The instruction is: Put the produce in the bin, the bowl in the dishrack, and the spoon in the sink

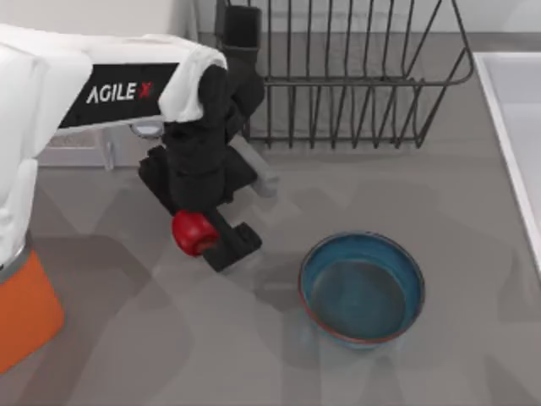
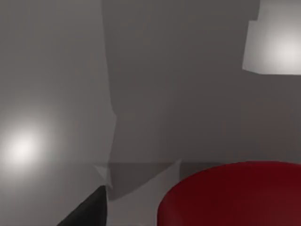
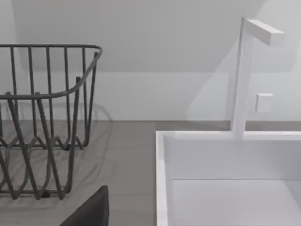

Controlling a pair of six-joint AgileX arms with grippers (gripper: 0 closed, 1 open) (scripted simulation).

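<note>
One produce item, one bowl, one dishrack, one bin, one sink. Left gripper [image 1: 205, 238] fingers open at the red produce [image 1: 193, 233], left of centre. Teal bowl [image 1: 362, 288] stands apart to its right, bare table between them. Dishrack [image 1: 355, 76] at the far edge; orange bin [image 1: 25, 309] at the left edge; sink [image 1: 516, 110] at the right edge. Right gripper finger state: cannot tell.

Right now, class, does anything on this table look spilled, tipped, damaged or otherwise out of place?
Nothing stands out. The bowl sits upright on the table, the dishrack stands level beside the sink, and the left gripper is open at the produce in front of the rack.
</note>
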